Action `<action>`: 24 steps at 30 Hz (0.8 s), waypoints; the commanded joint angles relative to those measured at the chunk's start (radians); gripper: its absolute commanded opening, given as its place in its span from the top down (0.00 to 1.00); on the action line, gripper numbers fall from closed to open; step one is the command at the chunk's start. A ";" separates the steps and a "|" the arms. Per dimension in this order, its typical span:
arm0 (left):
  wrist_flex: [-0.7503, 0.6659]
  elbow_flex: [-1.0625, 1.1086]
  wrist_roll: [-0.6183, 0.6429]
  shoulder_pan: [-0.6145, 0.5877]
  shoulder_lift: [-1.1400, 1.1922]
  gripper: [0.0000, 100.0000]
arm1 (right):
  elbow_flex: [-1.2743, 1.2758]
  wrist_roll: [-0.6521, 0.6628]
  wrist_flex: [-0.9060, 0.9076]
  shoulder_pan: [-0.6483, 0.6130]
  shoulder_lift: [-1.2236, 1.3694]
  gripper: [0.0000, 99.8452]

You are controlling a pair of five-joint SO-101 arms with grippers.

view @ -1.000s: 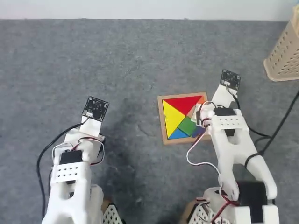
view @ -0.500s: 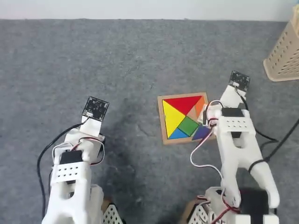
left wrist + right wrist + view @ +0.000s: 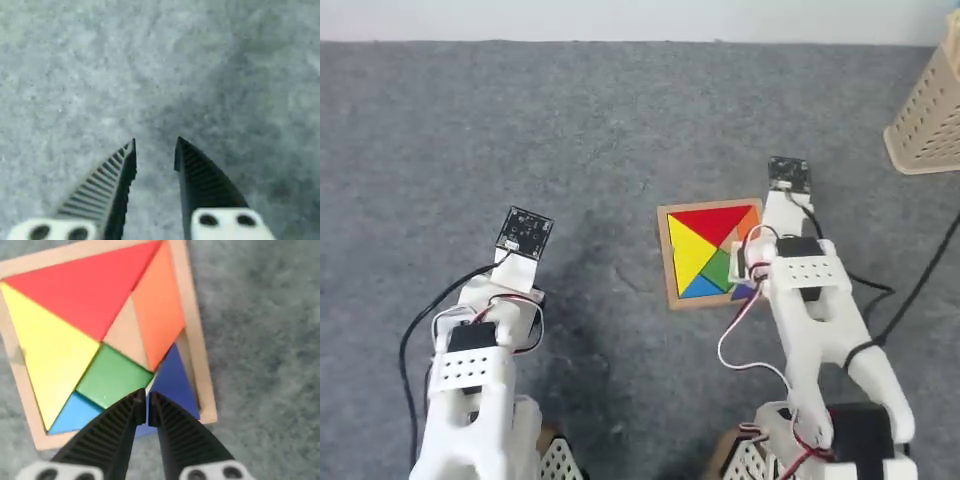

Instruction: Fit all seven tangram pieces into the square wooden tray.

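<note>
Right fingers, nearly closed and empty, hover over the tray, tips beside the dark-blue triangle overlapping its rim; the piece, probably light, stiff and smooth, is best pinched across straight edges.

I work over a grey felt mat, mottled and evenly lit. A beige perforated basket stands on it. Just beyond the basket, a pale strip of wall borders the mat's whole far edge.
</note>
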 commanded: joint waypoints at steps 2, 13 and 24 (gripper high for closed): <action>-0.018 -0.002 0.008 0.005 -0.025 0.88 | -0.009 0.023 -0.039 -0.010 0.016 0.99; -0.017 -0.002 0.008 0.005 -0.025 0.88 | -0.051 0.023 -0.077 -0.005 0.142 0.99; -0.017 -0.002 0.008 0.005 -0.025 0.88 | -0.098 0.023 -0.125 -0.004 0.251 0.99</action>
